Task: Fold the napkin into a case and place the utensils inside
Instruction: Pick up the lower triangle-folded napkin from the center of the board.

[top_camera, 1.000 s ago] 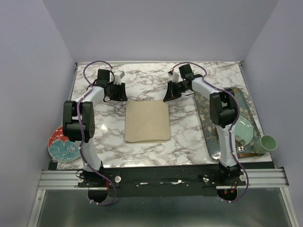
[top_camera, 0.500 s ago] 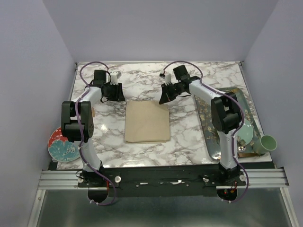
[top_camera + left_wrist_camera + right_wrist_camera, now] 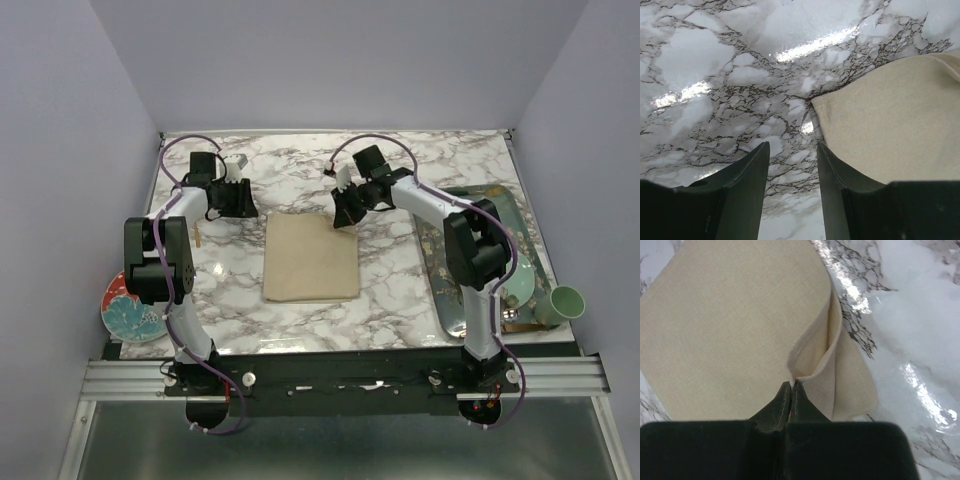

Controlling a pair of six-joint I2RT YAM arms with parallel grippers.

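Observation:
The beige napkin (image 3: 310,260) lies folded as an upright oblong in the middle of the marble table. My right gripper (image 3: 343,214) is at its far right corner. In the right wrist view the gripper (image 3: 792,385) is shut on the hem of the napkin (image 3: 730,325) and holds that corner raised and curled over the cloth. My left gripper (image 3: 250,200) is open and empty just left of the far left corner. In the left wrist view the napkin (image 3: 890,125) lies to the right of the left gripper (image 3: 792,146). I can make out a thin wooden handle on the table to the left of my left gripper.
A long patterned tray (image 3: 445,290) lies along the right side with a pale green plate (image 3: 515,282) on it. A green cup (image 3: 565,303) stands at the near right edge. A red floral plate (image 3: 128,308) sits at the near left edge.
My right gripper has moved left and a little nearer, onto the napkin's far right corner, which is now raised. My left gripper has drawn back to the left, away from the cloth.

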